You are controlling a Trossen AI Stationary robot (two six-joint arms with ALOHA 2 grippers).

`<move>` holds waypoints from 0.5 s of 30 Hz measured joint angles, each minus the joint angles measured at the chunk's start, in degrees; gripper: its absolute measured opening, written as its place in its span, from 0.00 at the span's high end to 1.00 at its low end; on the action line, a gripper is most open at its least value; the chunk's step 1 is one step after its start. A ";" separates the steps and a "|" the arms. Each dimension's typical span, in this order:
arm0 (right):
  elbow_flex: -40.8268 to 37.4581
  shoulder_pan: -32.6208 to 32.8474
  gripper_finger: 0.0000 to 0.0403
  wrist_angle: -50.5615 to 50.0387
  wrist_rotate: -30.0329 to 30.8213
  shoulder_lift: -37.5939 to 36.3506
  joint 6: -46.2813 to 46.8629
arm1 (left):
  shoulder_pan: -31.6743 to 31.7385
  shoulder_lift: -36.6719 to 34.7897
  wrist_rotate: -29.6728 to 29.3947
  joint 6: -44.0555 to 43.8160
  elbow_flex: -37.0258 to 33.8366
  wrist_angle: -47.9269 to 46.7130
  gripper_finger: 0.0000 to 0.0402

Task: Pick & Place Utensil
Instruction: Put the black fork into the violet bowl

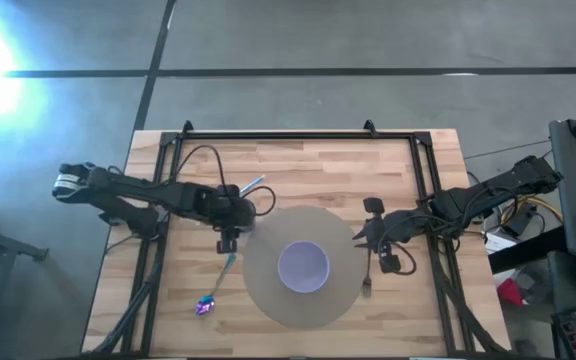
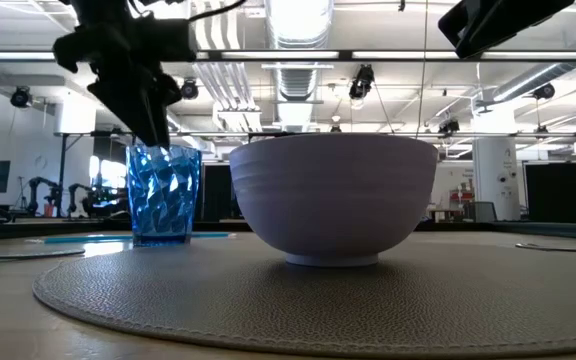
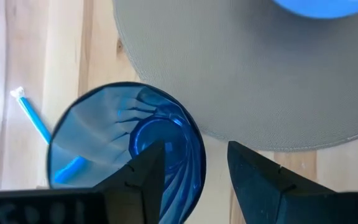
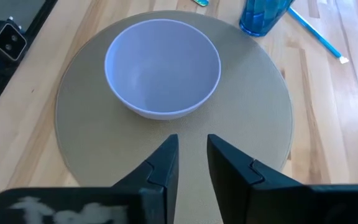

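Left jaws (image 3: pixel 191 171) part open over blue cup (image 3: pixel 126 149); right jaws (image 4: pixel 192 155) narrow, empty.

Two dark jointed arms; left arm (image 1: pixel 138 195) with white base band, black cable loop; wedge-shaped black fingers (image 3: pixel 263 180).

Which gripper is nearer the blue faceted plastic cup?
Left. The left gripper hovers directly over the blue faceted plastic cup, one finger above its rim. The right gripper sits across the round grey mat, beyond the lavender bowl.
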 joint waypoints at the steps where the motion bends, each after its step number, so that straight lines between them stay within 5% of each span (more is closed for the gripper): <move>1: 0.00 0.01 0.81 -0.02 -0.01 0.00 0.47 | 0.00 -0.57 0.00 0.04 0.00 -0.01 0.59; 15: 0.00 0.04 0.82 -3.45 -6.45 0.00 16.04 | 0.00 -9.44 -0.04 4.45 0.00 4.12 0.59</move>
